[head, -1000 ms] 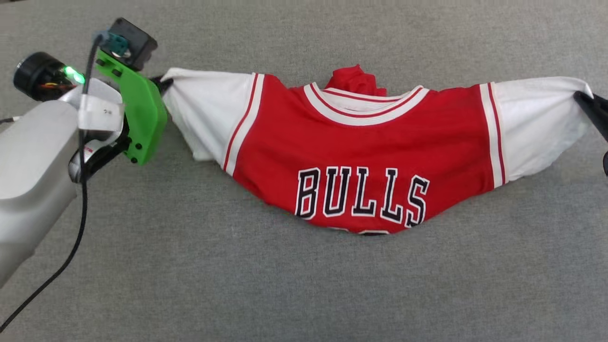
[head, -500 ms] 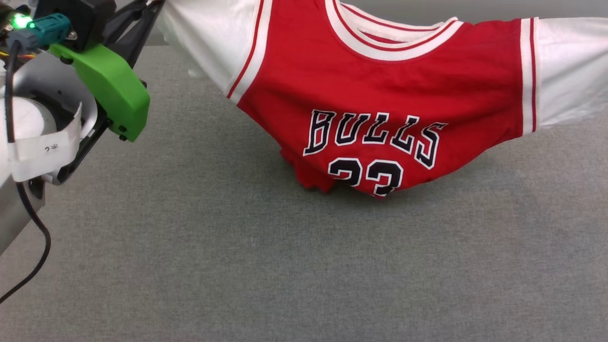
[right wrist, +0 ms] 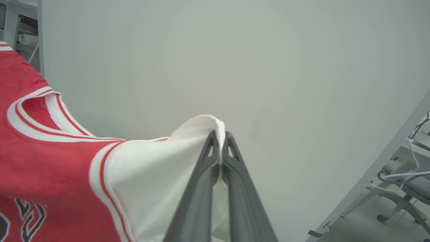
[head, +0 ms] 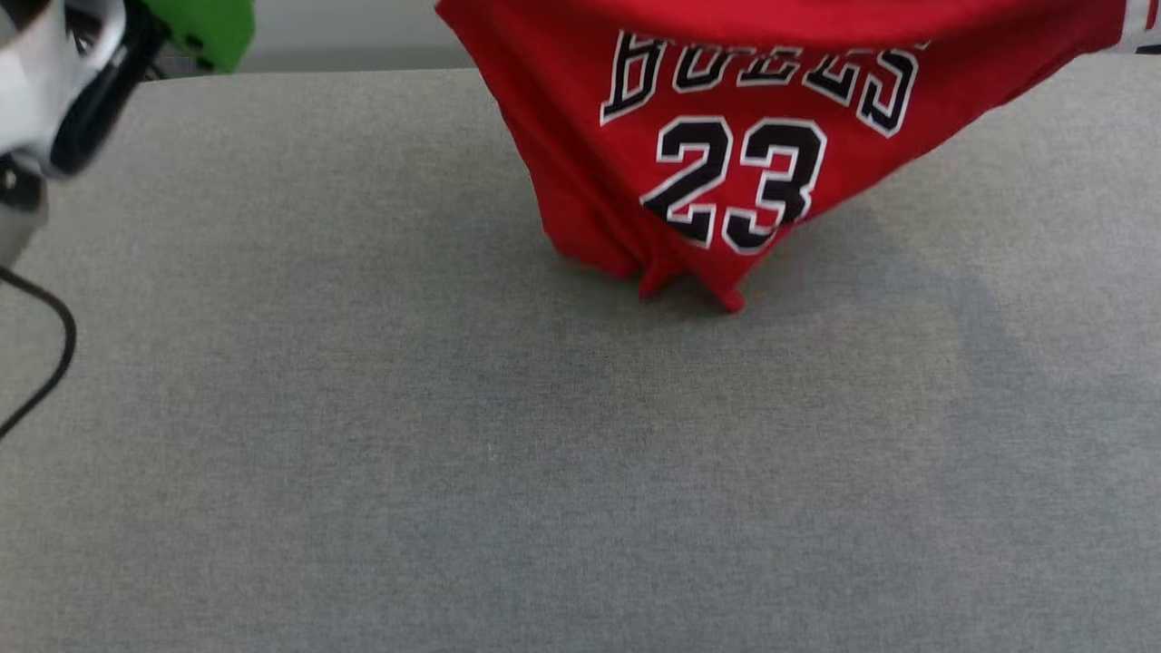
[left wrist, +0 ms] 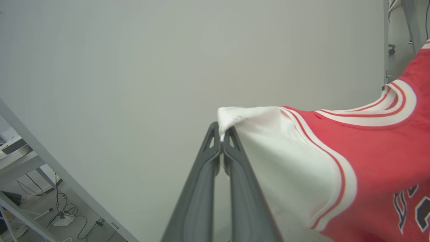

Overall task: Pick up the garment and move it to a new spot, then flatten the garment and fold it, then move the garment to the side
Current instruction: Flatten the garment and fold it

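up goes the garment (head: 726,163)! a second ago it was stretched between the grippers a little above the table (head: 453,472) with only the lettering showing. now it hangs from the top of the head view, the black 23 out in full under the letters. the head camera has shifted as well, with the table's far edge now in shot, so part of that change is the view itself.

the red body sags to a bunched point low in the middle, shadow right beneath it. whether that tip brushes the grey cloth or hangs just clear, can't tell from here.

left gripper (left wrist: 221,136): fingers clamped tight together on the tip of the white sleeve, fabric pinched right at the ends. the sleeve runs away to its right into the red-and-white trim and the striped collar.

right gripper (right wrist: 220,137): same story, fingers pressed together on the other white sleeve, a fold of cloth puffing up over the tips. the red body falls away to its left.

both wrist views look at a plain pale wall (left wrist: 134,67).

back on the head view, the left arm (head: 45,82) sits in the top left corner with its green bracket (head: 204,27). a black cable (head: 73,340) loops down the left edge over the table.
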### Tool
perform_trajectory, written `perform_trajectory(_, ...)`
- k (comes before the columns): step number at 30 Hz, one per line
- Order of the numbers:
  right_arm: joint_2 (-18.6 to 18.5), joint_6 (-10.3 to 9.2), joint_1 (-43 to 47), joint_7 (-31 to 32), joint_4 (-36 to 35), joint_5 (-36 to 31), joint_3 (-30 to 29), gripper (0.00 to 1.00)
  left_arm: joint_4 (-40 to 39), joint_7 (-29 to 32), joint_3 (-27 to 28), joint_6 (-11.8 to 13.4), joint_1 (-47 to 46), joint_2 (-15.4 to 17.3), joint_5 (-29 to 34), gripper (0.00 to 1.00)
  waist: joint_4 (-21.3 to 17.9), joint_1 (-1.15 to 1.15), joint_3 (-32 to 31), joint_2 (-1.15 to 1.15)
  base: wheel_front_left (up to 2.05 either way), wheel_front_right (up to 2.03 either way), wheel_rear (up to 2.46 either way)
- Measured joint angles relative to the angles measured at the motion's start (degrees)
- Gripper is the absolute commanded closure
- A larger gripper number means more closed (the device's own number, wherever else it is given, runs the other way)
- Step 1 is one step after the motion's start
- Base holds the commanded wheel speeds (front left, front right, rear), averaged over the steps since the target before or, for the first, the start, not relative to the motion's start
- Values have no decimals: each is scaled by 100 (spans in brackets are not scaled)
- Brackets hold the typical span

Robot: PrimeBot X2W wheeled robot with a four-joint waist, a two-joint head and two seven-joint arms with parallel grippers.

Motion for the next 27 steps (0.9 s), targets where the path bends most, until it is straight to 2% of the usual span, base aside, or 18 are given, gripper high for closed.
perform_trajectory(6, 256, 0, -1702, 49, 767, -379, 480, 100, 1028, -110, 143, -303, -1210, -500, 174, 100, -48, 0, 488, 0, 0, 0, 0)
perform_trajectory(14, 664, 0, -3867, -456, 2174, -1024, 1137, 100, 2469, -475, 230, -569, -2776, -1076, 699, 100, -107, 1, 1150, 0, 0, 0, 0)
perform_trajectory(21, 1057, 1, -5008, -956, 3294, -1200, 1616, 100, 3526, -786, 254, -810, -3604, -1411, 810, 100, -115, 1, 1510, 0, 0, 0, 0)
perform_trajectory(27, 1303, 0, -5420, -1282, 3945, -1122, 2036, 100, 4130, -1109, 256, -928, -3768, -1518, 781, 100, -101, 1, 1625, 0, 0, 0, 0)
